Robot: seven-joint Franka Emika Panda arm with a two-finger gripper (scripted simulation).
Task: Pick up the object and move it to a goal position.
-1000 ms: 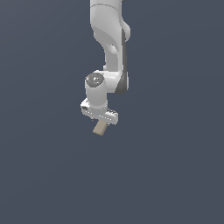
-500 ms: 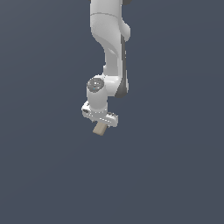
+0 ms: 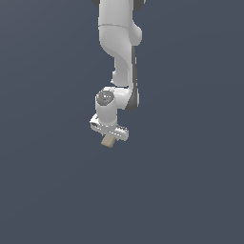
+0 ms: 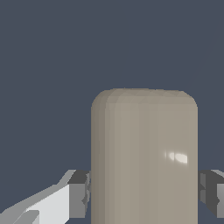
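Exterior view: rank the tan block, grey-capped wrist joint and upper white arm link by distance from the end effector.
1. small tan rectangular block: between the open fingers of the end effector, sticking out below it.
2. grey-capped white wrist joint: just above.
3. upper white arm link: top of view.

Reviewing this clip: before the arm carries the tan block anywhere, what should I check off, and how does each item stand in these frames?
1. Block held: the tan block sits between the two fingers of the gripper, which have yet to close on it. Not yet.
2. Block centred in the grip: roughly midway between the fingers in the wrist view. Ok.
3. Block free of any surface: in the exterior view it still rests on the floor as the gripper lowers around it. Not yet.
4. Path free of obstacles: no other things show in either view. Ok.
5. Goal position in sight: no marker shows in either view. Cannot tell.
6. Grip firmness: cannot tell yet.
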